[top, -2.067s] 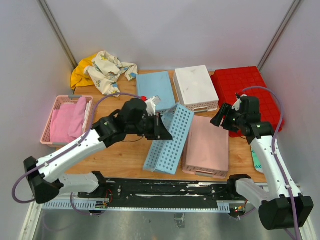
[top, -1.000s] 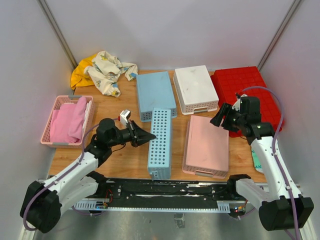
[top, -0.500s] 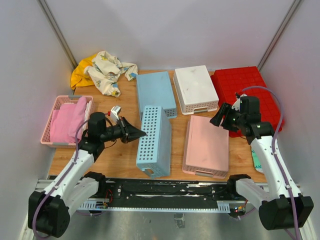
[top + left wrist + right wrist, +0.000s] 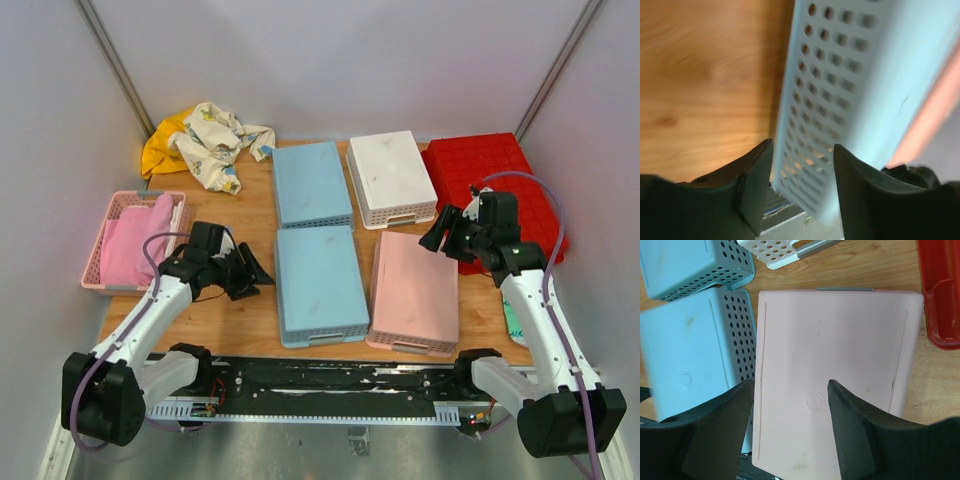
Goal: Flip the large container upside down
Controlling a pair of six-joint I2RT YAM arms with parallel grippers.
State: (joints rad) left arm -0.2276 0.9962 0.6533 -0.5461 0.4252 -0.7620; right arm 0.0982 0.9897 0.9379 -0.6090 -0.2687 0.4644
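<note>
The large container (image 4: 497, 178) is the near blue basket. A red bin is at the back right of the table; its upward face shows a grid of ribs. One red edge of it (image 4: 940, 290) appears in the right wrist view. My right gripper (image 4: 440, 232) hangs open above the table just left of the red bin, over the back right corner of the pink basket (image 4: 840, 350), holding nothing. Low at the front left, my left gripper (image 4: 252, 275) is open beside the left wall of the near blue basket (image 4: 320, 285). That perforated wall (image 4: 840, 75) fills part of the left wrist view, and the jaws stand apart from it.
All bottom up: a second blue basket (image 4: 310, 182), a white basket (image 4: 392, 178) and the pink basket (image 4: 415, 290). At the far left stands a pink basket holding pink cloth (image 4: 135, 240). A heap of cloth (image 4: 205, 140) lies at the back left.
The near blue basket tipped over from its side and now lies flat, bottom up. My left gripper opened, let go of it and dropped lower at its left. The right arm stayed still.
</note>
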